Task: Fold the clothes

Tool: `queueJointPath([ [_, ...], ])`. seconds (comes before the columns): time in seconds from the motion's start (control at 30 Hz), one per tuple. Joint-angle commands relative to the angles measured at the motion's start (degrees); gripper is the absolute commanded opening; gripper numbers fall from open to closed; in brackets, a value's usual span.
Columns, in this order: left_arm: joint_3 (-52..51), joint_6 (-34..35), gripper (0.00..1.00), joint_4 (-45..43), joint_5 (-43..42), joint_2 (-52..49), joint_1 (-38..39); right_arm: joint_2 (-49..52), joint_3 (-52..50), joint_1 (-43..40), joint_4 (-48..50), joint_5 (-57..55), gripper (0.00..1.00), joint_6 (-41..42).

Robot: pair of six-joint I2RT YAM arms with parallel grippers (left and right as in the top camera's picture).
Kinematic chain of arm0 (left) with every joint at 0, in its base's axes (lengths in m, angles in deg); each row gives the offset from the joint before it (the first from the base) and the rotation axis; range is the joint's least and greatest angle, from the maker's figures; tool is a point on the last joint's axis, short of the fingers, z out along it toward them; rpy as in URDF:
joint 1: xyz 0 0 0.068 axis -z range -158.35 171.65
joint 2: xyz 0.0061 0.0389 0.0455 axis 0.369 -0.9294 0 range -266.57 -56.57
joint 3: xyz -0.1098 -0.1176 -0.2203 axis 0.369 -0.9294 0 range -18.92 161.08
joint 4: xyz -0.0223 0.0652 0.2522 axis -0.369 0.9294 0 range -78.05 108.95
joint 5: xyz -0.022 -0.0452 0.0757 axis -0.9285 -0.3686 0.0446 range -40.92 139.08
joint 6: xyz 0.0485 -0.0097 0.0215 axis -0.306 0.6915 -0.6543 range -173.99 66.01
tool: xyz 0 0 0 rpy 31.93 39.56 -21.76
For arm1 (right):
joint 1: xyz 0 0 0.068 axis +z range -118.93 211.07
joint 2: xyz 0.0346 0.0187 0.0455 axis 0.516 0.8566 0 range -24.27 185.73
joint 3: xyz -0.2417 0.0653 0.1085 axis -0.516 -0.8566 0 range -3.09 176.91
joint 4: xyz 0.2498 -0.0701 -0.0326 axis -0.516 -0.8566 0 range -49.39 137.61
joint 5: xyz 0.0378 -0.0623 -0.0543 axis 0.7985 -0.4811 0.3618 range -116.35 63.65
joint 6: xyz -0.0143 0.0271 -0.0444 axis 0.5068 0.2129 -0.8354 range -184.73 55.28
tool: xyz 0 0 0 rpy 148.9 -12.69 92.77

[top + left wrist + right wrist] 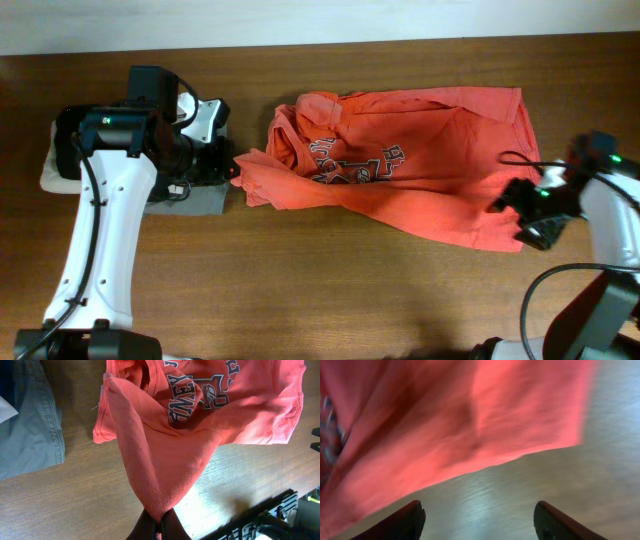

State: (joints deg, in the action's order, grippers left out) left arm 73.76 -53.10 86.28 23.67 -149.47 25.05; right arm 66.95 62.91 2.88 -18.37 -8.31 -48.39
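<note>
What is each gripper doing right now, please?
Left gripper: closed, pinching a fold of the red-orange cotton T-shirt.
Right gripper: open, holding nothing.

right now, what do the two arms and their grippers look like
Both arms are white links with black joint housings and loose black cables. The left arm carries a black wrist block with a small green light; the right arm shows green lights too. The left gripper and right gripper have dark, rounded fingers.
</note>
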Motion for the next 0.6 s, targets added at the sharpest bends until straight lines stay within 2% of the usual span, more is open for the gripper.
queueJointPath([
  [0.0, 0.00, -0.46, 0.01, -0.63, 0.35, -0.28, -0.13, 1.20, -2.95, -8.72, -0.39, -0.04, 0.75, 0.70],
  [0.17, 0.00, -0.11, 0.01, -1.20, 0.28, -0.28, -0.13, 1.20, -6.69, -15.54, 0.11, 0.42, 0.75, 0.02],
  [0.43, 0.00, -0.04, 0.01, -1.18, 0.31, -0.28, -0.13, 1.20, -16.39, -15.98, 12.26, 4.72, 0.73, 3.45],
  [0.57, 0.00, -0.04, 0.00, -1.18, 0.31, -0.28, -0.13, 1.20, -19.28, -15.98, 19.10, 7.63, 0.68, 4.02],
])
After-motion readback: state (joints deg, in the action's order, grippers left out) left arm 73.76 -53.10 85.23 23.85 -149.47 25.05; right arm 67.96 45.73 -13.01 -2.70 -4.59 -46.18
